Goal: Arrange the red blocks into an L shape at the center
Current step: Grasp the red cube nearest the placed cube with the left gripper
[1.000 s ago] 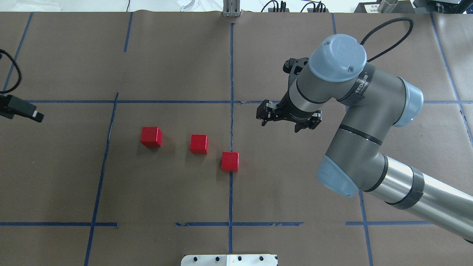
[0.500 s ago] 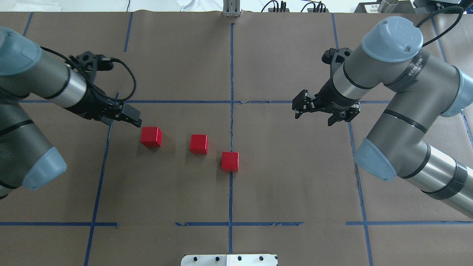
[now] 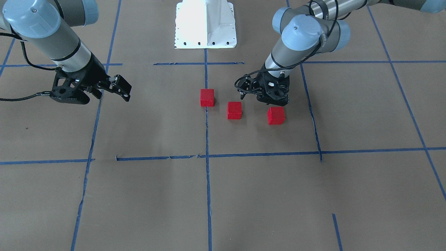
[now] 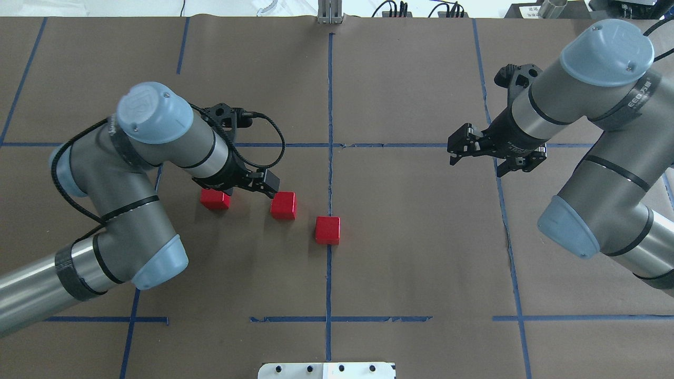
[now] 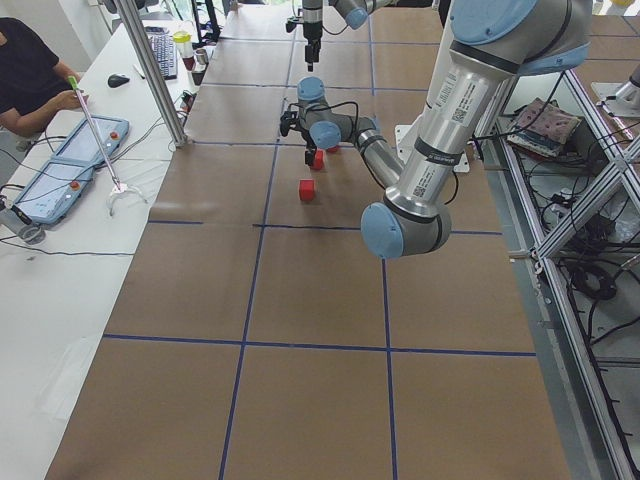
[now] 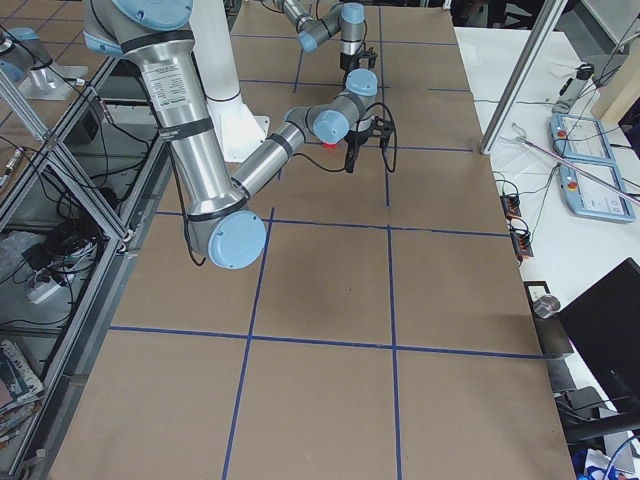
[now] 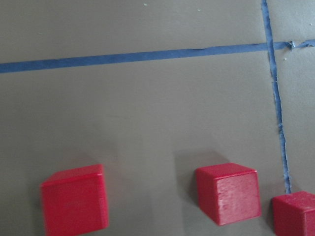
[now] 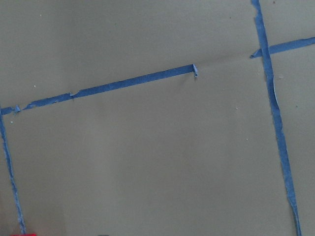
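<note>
the 3 red blocks (image 4: 283,205) lie apart on the table (image 4: 421,263) in a slanted row, 1 on the center tape line (image 4: 330,95); no l shape yet. the left gripper (image 4: 239,184), seemingly spread and empty, hovers by the outermost block (image 4: 215,200). the right gripper (image 4: 489,155) hangs wide open, well apart. all joining remains.

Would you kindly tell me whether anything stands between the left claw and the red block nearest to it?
Nothing visible does. The left claw hangs close above the outermost red block, with no object between them. The middle red block and the centre-line red block lie off to the side, apart from that block.
</note>
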`<act>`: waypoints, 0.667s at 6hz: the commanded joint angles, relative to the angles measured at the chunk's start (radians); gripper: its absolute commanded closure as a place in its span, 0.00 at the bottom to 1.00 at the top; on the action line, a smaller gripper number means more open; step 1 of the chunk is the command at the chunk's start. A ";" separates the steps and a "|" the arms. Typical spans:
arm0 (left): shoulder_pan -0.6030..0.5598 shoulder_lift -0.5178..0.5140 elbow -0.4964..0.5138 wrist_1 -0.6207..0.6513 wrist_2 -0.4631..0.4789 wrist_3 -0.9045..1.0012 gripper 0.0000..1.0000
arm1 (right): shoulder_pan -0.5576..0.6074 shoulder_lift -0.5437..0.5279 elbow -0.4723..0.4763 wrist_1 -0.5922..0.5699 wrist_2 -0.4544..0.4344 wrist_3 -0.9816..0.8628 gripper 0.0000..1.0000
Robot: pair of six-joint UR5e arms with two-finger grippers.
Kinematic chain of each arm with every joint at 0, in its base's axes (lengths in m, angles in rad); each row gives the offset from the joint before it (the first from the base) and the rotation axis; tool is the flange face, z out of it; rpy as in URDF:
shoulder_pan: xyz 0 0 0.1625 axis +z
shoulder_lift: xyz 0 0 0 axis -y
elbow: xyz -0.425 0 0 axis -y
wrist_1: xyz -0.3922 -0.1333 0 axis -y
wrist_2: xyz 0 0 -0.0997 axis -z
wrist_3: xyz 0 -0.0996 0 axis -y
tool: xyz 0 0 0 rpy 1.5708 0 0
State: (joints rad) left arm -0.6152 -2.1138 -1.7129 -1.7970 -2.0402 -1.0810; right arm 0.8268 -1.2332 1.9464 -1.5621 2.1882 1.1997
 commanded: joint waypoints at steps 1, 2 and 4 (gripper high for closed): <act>0.067 -0.072 0.038 0.100 0.113 -0.017 0.00 | -0.003 -0.009 -0.007 0.004 -0.002 -0.006 0.00; 0.096 -0.095 0.064 0.103 0.150 -0.063 0.00 | -0.005 -0.009 -0.007 0.002 -0.002 -0.006 0.00; 0.097 -0.123 0.110 0.102 0.153 -0.111 0.02 | -0.012 -0.008 -0.006 0.004 -0.004 -0.005 0.00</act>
State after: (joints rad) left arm -0.5210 -2.2187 -1.6314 -1.6955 -1.8918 -1.1742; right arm 0.8197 -1.2414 1.9402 -1.5589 2.1855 1.1939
